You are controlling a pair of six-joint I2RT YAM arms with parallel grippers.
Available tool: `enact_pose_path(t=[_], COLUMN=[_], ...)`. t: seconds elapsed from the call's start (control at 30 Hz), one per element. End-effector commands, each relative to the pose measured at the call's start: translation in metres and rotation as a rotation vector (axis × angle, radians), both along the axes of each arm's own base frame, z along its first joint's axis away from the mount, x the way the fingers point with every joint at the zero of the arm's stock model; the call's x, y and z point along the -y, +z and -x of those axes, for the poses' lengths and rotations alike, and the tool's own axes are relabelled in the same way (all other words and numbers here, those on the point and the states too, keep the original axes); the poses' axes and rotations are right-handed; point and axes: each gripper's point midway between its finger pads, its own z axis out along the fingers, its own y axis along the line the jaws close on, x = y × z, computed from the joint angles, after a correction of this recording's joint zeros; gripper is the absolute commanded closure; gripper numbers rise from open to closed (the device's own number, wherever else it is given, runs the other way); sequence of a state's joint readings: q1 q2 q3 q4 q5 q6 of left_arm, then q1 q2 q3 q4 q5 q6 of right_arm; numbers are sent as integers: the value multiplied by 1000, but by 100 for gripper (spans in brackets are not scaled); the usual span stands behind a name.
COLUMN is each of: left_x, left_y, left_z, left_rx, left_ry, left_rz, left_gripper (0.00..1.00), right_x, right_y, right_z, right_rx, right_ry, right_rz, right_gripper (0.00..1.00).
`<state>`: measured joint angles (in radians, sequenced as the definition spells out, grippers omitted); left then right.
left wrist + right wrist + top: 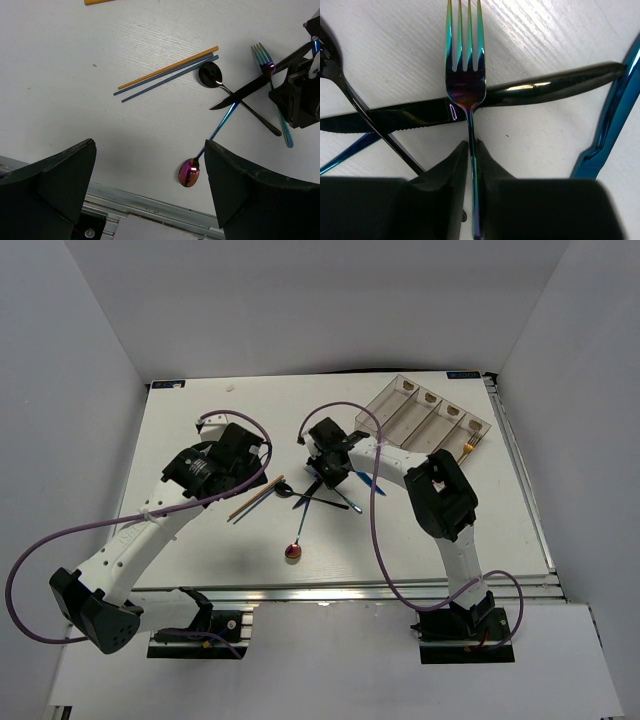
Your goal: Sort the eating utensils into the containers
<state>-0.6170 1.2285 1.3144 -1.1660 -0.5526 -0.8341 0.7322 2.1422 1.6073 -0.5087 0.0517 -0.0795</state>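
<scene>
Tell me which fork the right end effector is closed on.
The rainbow-tinted fork, its handle pinched in the right end effector, lying across the black knife. The gold fork lies apart, untouched.

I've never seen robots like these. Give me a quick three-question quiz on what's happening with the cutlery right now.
1. True or false: the right gripper is shut on the iridescent fork's handle.
2. What lies under that fork's neck? A) black knife B) chopsticks C) gold fork
3. Fill in: the left gripper is ____ and holds nothing.
Key: 1 true; 2 A; 3 open.
</scene>
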Motion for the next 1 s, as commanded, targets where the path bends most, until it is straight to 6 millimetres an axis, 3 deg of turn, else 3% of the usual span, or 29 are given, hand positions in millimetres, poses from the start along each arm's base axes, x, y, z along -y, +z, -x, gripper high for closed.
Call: enact_pose_path(t=[0.0, 0.1, 0.17, 0.27, 0.3, 0.33, 0.43, 0.47, 0.53, 0.57, 0.63, 0.67, 0.73, 0.77, 0.83, 0.87, 0.97], left_x=[-1, 1, 1, 2, 2, 3, 5, 5, 7, 6, 6, 6, 7, 8, 10, 12, 16], left_y=[4, 4, 5, 6, 6, 7, 7, 6, 6, 5, 6, 6, 6, 5, 3, 1, -1], left_z=[3, 3, 2, 1, 0, -2, -4, -4, -5, -5, -5, -5, -6, -6, -7, -6, -8], left_rx=[17, 16, 18, 22, 24, 33, 40, 40, 44, 42, 48, 49, 50, 47, 40, 34, 22], left_ry=[-20, -29, -33, -39, -38, -39, -41, -41, -43, -43, -47, -50, -55, -60, -72, -80, -96], left_rz=[11, 12, 9, 11, 9, 13, 22, 22, 28, 25, 25, 25, 25, 25, 24, 28, 28], left_gripper=[2, 2, 2, 2, 2, 2, 2, 2, 2, 2, 2, 2, 2, 2, 2, 2, 2], right_x=[6, 7, 3, -8, -7, 3, 29, 54, 86, 121, 165, 207, 248, 282, 308, 332, 351], right_y=[-15, 2, 17, 65, 89, 129, 153, 163, 162, 162, 160, 158, 157, 156, 150, 140, 134], right_z=[0, -5, -9, -19, -24, -36, -49, -61, -69, -82, -92, -98, -103, -108, -114, -116, -124], right_rx=[2, 51, 77, 142, 167, 179, 167, 179, 154, 156, 156, 155, 160, 174, 169, 152, 137], right_ry=[3, -9, -20, -32, -65, -155, -275, -349, -482, -588, -755, -871, -999, -1094, -1165, -1225, -1275], right_rz=[22, 4, -24, -117, -163, -252, -326, -342, -344, -334, -322, -309, -299, -295, -292, -277, -288], right_gripper=[89, 100, 100, 100, 100, 100, 100, 100, 100, 100, 100, 100, 100, 100, 100, 100, 100])
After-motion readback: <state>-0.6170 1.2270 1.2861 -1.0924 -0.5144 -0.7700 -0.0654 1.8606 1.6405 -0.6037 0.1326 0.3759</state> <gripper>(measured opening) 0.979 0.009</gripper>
